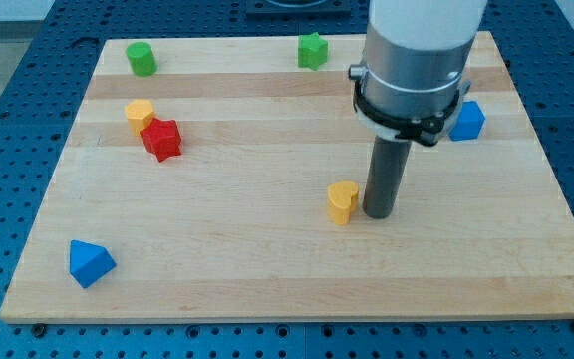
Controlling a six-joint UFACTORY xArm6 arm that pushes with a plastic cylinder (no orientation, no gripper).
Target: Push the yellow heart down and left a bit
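one wooden board [267, 269] carries seven blocks. one dark rod comes down over it, and my tip [379, 214] rests just right of the yellow heart [343, 202], near the board's middle; it is a bare rod with nothing to open or close. two blues: a triangular block [90, 263], a cube-like block [467, 121]. one red star [161, 139] touching a yellow hexagonal block. two greens: a cylinder [142, 59], a star-like block [313, 50]. no writing can be read.
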